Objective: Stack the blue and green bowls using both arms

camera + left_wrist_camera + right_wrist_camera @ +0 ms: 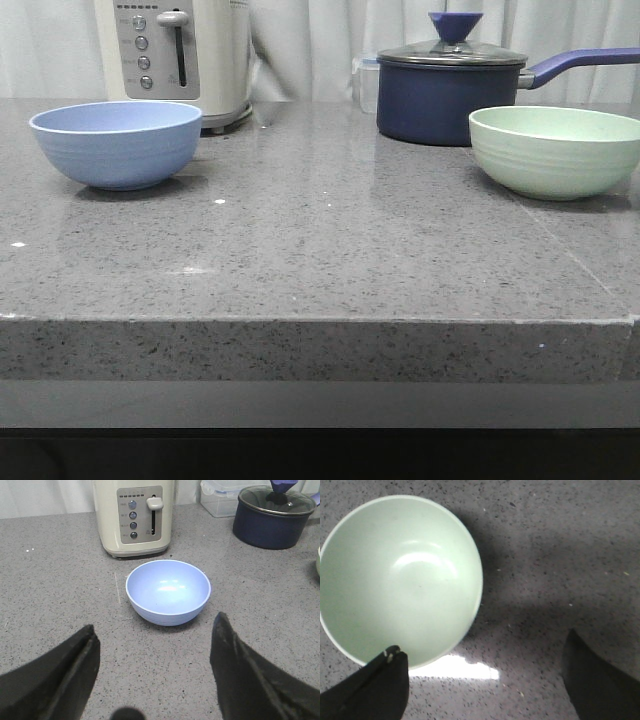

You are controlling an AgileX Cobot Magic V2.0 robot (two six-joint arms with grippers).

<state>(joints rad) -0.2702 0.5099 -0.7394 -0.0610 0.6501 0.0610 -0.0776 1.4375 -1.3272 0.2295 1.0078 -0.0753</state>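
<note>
On the grey speckled stone counter [320, 240], the matte periwinkle-blue bowl [116, 143] and the mint-green bowl [556, 150] stood well apart; left gripper [155, 672] and right gripper [482, 680] hovered with fingers spread, apparently ready for grasping

Soft, even overhead light; sharp frames, with white glare on the countertop [455, 667].

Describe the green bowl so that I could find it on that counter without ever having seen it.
Start at the dark navy saucepan with the long handle, at the back right of the grey counter. The green bowl sits just in front of it, to its right. It is pale mint, open and empty, unlike the lidded pan and the far-off blue bowl.
</note>
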